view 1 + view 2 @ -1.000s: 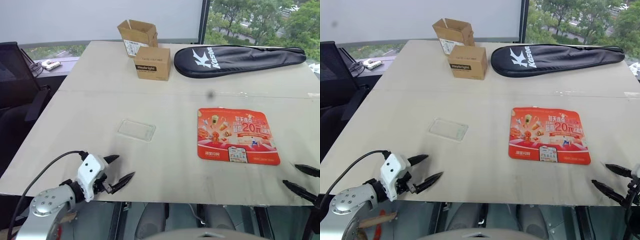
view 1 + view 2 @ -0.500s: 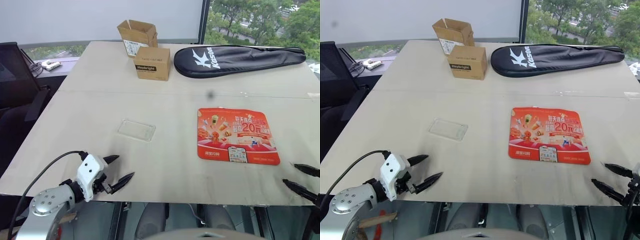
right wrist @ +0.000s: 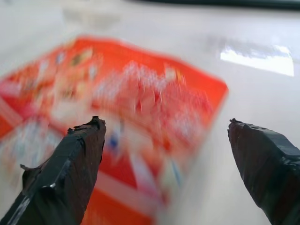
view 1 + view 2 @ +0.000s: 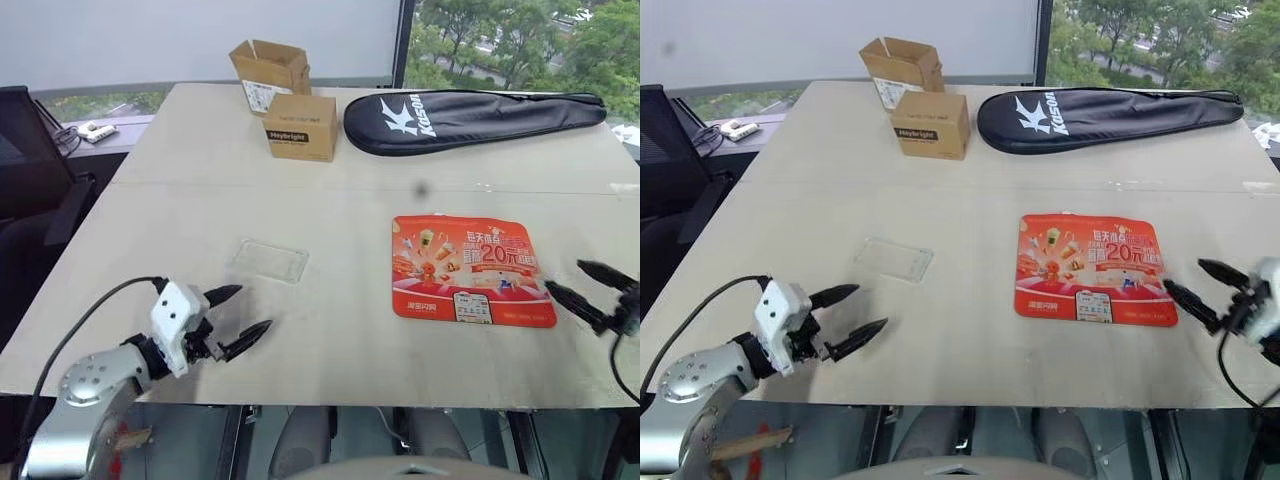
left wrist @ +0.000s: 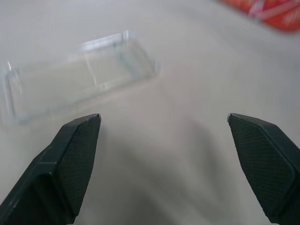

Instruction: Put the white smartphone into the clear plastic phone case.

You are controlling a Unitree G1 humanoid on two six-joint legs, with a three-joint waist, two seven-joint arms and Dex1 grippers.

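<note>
Against the frame of a second ago, the right gripper (image 4: 592, 288) is seen brought forward from the near table edge to just beside the right edge of the red flyer (image 4: 470, 270); its fingers are spread wide and nothing is held. The left gripper (image 4: 238, 316) is seen lifted slightly and shifted a little toward the case (image 4: 270, 261), its fingers likewise spread and empty. The case, flyer, two boxes (image 4: 299, 126) and racket bag (image 4: 475, 108) are found unmoved on the table (image 4: 330, 200).

The case is seen lying flat on the left half of the table, ahead of the left gripper and apart from it; in the left wrist view it (image 5: 75, 79) is seen beyond the left-hand fingertip (image 5: 77, 140). A small white-edged rectangle near the flyer's near edge (image 4: 474, 307) may be the phone, though it cannot be told from print. It is placed left of the right gripper, near but not touched
</note>
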